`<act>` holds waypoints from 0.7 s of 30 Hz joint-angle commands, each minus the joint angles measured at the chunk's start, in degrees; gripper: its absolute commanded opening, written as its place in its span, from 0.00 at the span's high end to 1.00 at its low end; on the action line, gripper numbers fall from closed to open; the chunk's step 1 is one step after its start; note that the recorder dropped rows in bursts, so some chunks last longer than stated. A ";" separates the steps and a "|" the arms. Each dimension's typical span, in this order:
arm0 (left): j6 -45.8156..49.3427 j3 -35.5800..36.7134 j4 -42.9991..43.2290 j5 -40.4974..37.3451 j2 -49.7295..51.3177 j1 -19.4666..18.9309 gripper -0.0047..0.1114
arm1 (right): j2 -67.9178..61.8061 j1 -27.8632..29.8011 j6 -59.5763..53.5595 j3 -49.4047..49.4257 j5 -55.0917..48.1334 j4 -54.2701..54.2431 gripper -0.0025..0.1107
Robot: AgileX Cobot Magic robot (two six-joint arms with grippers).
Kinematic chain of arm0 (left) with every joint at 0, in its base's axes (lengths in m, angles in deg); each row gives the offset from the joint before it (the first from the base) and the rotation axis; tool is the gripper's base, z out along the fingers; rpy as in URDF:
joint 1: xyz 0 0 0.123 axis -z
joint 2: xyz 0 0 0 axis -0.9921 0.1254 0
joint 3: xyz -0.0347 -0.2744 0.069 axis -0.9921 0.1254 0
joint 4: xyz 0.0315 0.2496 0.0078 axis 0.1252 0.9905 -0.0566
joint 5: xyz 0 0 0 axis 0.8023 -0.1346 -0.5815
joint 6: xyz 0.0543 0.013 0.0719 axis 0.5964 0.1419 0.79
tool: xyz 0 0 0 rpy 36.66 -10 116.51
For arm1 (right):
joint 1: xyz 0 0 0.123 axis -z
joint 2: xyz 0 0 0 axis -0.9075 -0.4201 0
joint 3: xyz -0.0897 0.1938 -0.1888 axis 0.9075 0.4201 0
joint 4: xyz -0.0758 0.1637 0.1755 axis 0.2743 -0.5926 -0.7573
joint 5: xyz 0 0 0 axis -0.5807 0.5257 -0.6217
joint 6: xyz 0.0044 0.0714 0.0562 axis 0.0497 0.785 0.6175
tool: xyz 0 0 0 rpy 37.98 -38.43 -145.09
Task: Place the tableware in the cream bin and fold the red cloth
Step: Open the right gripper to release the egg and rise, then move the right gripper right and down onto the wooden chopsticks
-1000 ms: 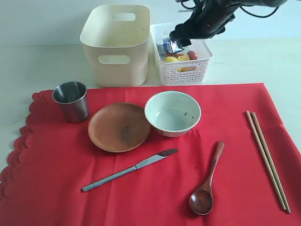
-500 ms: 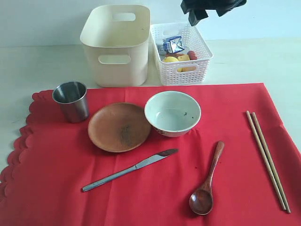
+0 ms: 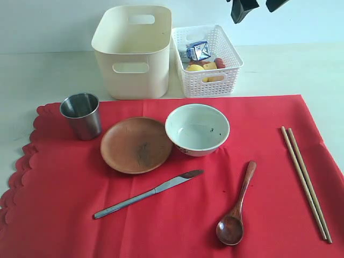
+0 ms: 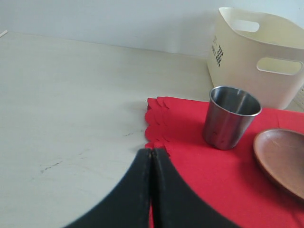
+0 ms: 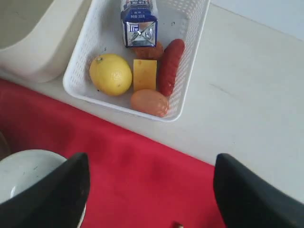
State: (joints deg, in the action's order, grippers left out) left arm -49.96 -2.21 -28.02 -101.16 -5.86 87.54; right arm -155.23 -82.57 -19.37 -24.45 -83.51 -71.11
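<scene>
Exterior view: cream bin [image 3: 131, 86], white lattice basket [image 3: 212, 86] beside it, bench's far edge; basket holds milk carton [image 3: 198, 51], lemon [image 3: 194, 68]. Near edge: red cloth [image 3: 64, 215] carrying steel cup [image 3: 81, 115], wooden plate [image 3: 135, 145], bowl [image 3: 188, 134], knife [image 3: 148, 194], spoon [image 3: 236, 207], 2 chopsticks [image 3: 305, 181]. High up: right gripper [image 3: 258, 8], jaws wide apart, empty.
Left wrist view: left gripper [image 4: 152, 159], jaws pressed together, empty, over cloth's scalloped edge.
Right wrist view: basket also holds cheese [image 5: 144, 74], egg [image 5: 149, 102], sausage [image 5: 170, 66].

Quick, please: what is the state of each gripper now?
Left gripper: closed, holding nothing.
Right gripper: open, holding nothing.
</scene>
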 commanded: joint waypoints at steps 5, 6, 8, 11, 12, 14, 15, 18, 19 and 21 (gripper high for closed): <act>0.03 0.19 -0.41 0.26 -0.36 -0.09 0.96 | 8.31 0.12 0.19 10.69 2.18 -2.75 0.37; 0.03 0.19 -0.41 0.26 -0.36 -0.09 0.96 | 8.88 0.12 0.08 11.67 2.33 -2.82 0.37; 0.03 0.19 -0.41 0.26 -0.36 -0.09 0.96 | 10.25 0.12 0.08 13.51 2.56 -3.69 0.37; 0.03 0.19 -0.41 0.26 -0.36 -0.09 0.96 | 13.31 0.12 -0.02 17.25 3.62 -3.80 0.37; 0.03 0.19 -0.41 0.26 -0.36 -0.09 0.96 | 14.29 0.12 -0.02 18.53 3.70 -3.80 0.37; 0.03 0.19 -0.41 0.26 -0.36 -0.09 0.96 | 15.39 0.12 -0.12 20.15 3.82 -3.80 0.37; 0.03 0.19 -0.41 0.26 -0.36 -0.09 0.96 | 15.99 0.12 -0.12 21.00 4.05 -3.80 0.37; 0.03 0.19 -0.41 0.26 -0.36 -0.09 0.96 | 18.58 0.12 -0.12 24.93 4.54 -3.80 0.37; 0.03 0.19 -0.41 0.26 -0.36 -0.09 0.96 | 19.09 0.12 -0.12 25.75 4.54 -3.80 0.37; 0.03 0.19 -0.41 0.26 -0.36 -0.09 0.96 | 20.01 0.12 0.00 28.01 4.54 -3.41 0.37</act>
State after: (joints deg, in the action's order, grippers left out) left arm -49.96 -2.21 -28.02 -101.16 -5.86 87.54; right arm -136.50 -82.57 -19.37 1.71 -79.84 -74.80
